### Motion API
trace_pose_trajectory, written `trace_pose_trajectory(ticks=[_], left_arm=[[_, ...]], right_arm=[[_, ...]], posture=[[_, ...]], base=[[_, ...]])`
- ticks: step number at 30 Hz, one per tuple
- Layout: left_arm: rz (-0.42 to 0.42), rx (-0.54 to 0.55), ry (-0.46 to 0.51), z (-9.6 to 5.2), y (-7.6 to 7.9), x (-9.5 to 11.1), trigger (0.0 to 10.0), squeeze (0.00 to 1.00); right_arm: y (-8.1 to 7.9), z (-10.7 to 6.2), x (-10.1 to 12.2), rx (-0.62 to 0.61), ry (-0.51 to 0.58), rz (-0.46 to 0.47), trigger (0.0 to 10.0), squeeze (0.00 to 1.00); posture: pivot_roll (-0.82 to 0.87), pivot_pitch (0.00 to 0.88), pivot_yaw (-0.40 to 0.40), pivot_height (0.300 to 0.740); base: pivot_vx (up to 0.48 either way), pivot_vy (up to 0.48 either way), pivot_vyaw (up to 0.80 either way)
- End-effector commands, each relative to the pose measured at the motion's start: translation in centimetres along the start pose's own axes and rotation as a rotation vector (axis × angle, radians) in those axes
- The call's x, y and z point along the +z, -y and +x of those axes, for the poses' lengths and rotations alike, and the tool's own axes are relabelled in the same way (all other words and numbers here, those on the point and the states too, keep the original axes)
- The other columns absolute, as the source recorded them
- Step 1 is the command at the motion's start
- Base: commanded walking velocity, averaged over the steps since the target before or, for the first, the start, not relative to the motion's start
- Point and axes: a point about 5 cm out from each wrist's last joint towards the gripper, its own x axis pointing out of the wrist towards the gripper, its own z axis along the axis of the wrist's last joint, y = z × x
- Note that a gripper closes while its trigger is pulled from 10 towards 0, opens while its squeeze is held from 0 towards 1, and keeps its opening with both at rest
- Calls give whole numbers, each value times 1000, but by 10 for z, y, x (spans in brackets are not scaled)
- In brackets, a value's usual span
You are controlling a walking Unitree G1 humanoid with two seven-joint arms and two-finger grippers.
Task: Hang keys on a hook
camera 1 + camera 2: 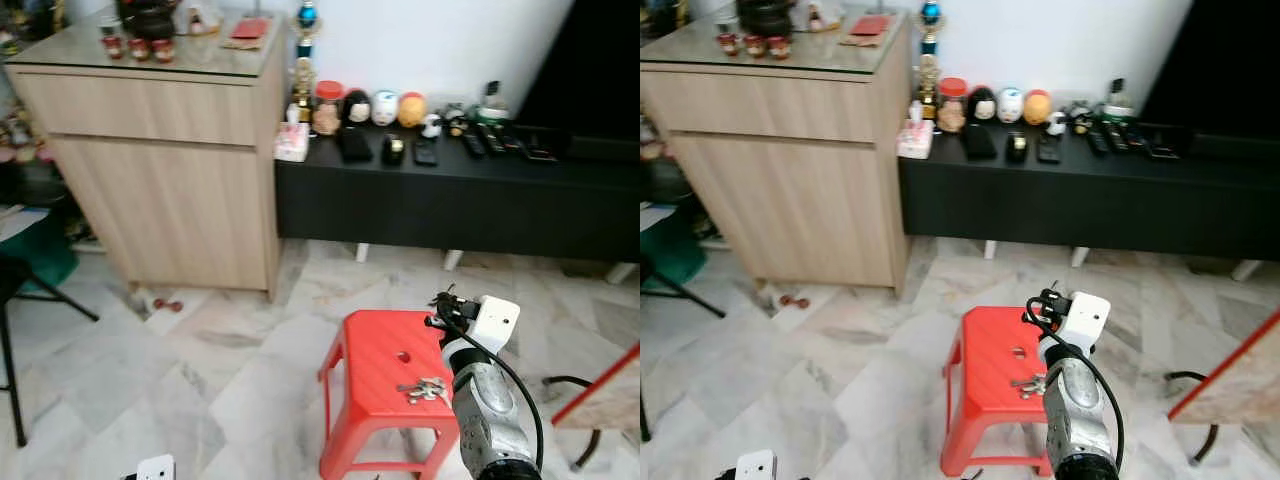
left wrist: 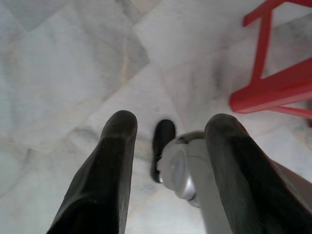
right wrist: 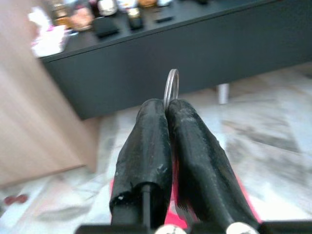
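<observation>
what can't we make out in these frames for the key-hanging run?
- Hook: no hook can be made out; small items on the black console are too small to identify.
- Keys: on the red stool in the eye views, partly covered by the right arm.
- Right gripper: shut on a key ring; fingers hide the ring's lower part.
- Left gripper: open over floor; arm cut off by the frame edge in eye views.

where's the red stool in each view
left eye: red stool lower middle, beside the right arm
right eye: lower middle
left wrist: red legs beyond the open left tool
right wrist: red patch beneath the right tool, shut on the key ring
shared landmark: marble floor
</observation>
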Motion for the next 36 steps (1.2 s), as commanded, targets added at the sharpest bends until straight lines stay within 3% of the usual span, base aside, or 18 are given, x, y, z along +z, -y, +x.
trace_pose_trajectory(ticks=[1, 10, 36], left_arm=[[5, -1, -22, -2, -1, -7, 10000, 0], [8, 9, -23, -4, -6, -9, 10000, 0], [18, 1, 0, -1, -1, -2, 10000, 0]], right_arm=[[2, 3, 8, -17, 32, -13, 10000, 0], [4, 2, 7, -31, 33, -16, 10000, 0], [2, 4, 9, -45, 41, -20, 10000, 0]], posture=[[179, 0, -95, 740], [173, 0, -92, 740], [168, 0, -82, 740]], base=[[0, -274, 0], [0, -275, 0], [0, -319, 0]])
